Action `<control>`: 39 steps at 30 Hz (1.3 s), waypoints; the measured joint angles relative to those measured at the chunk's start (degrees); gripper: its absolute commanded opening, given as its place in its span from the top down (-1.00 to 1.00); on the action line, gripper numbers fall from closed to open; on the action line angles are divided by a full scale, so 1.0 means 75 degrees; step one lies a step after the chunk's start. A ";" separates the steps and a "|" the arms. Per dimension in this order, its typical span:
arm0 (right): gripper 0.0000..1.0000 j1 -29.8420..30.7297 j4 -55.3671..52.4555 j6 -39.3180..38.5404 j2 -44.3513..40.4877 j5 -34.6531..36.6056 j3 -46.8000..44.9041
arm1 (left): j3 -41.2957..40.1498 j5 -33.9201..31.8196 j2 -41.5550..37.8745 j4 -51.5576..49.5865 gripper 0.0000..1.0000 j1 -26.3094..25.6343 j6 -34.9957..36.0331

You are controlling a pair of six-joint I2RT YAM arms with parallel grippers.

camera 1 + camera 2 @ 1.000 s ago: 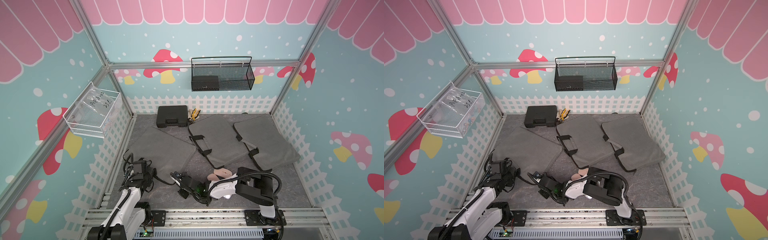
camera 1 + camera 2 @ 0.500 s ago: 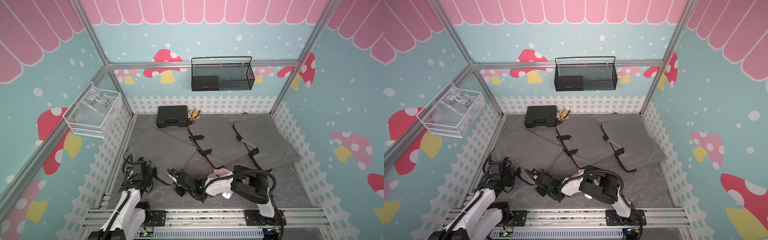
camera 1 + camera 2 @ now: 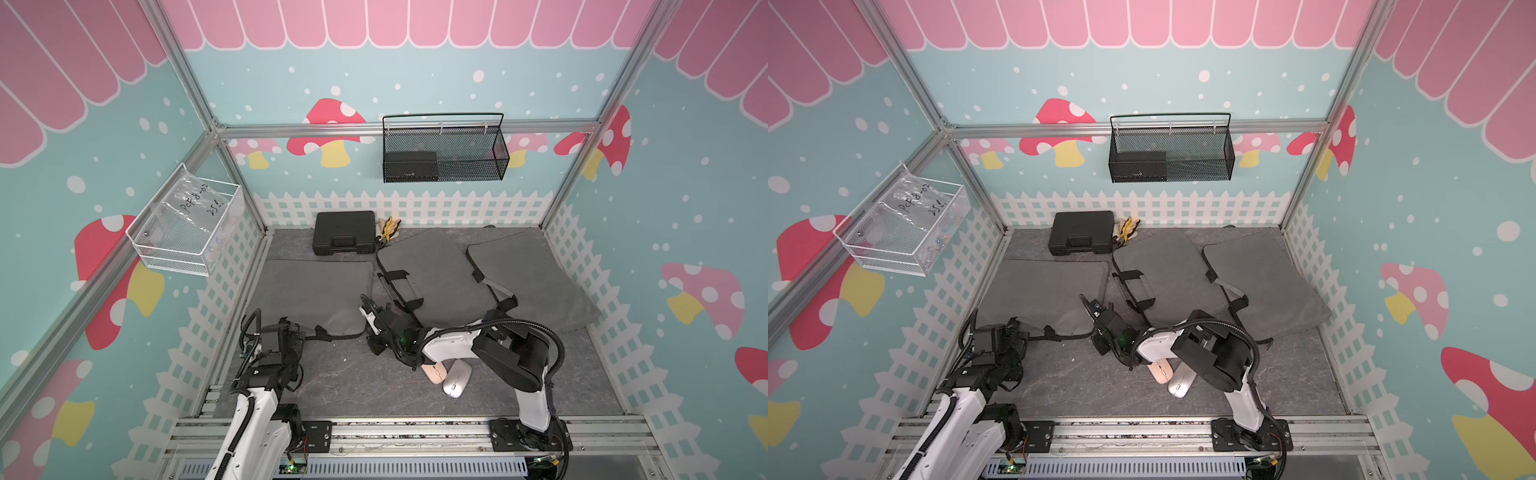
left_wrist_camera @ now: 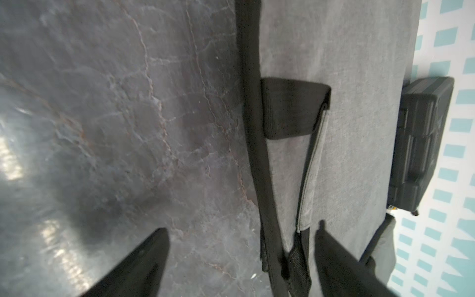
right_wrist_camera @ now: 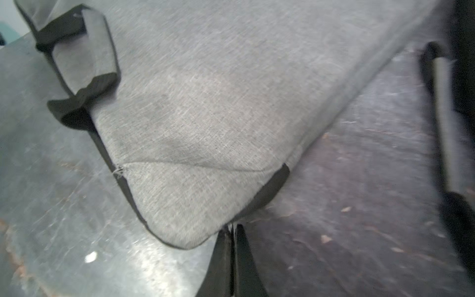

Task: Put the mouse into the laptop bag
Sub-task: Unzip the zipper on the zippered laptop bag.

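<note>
**Both mice on the floor, outside every bag**

In both top views three gray bags lie flat on the dark floor (image 3: 345, 386): the left laptop bag (image 3: 311, 291), the middle laptop bag (image 3: 436, 274) and the right laptop bag (image 3: 536, 278), the last two close together. The pink mouse (image 3: 435, 372) and the silver mouse (image 3: 456, 379) lie side by side on bare floor near the front. They are just beside the right arm's white forearm. The left gripper (image 3: 308, 332) sits low at the near edge of the left laptop bag. The right gripper (image 3: 365, 305) reaches toward the gap between the left and middle bags. A black case (image 3: 344, 232) lies by the back wall.

In the left wrist view the left gripper's fingers (image 4: 144, 264) are spread wide and released, grasping nothing. One is over the floor and the other over gray fabric, with the bag's black strap (image 4: 259, 154) running between them.

In the right wrist view the right gripper (image 5: 232, 231) is clenched, finger against finger. Its tips are at the rounded corner of a gray laptop bag (image 5: 205, 115); which of the three it is cannot be told. Whether the tips pinch anything there cannot be told either.
</note>
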 measured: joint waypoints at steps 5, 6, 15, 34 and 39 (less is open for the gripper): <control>1.00 -0.0440 -0.0006 -0.0003 -0.0073 0.0003 -0.0006 | 0.0137 0.0230 0.0184 -0.0038 -0.99 -0.0111 0.0015; 1.00 -0.0493 -0.0012 -0.0003 -0.0073 0.0003 -0.0003 | 0.0137 0.0286 0.0242 -0.0035 -0.99 -0.0137 0.0012; 1.00 -0.0624 -0.0087 -0.0035 -0.0073 0.0000 0.0044 | -0.0044 0.0530 0.0938 0.0699 -0.99 -0.0796 -0.0417; 1.00 -0.0172 -0.0052 -0.0469 -0.0772 0.0041 -0.0784 | -0.0586 0.0431 0.2110 0.2460 0.71 -0.0903 -0.1198; 1.00 0.0189 -0.0064 -0.0466 -0.0731 -0.0006 -0.0772 | -0.0615 0.0364 0.2124 0.2460 0.87 -0.1049 -0.1253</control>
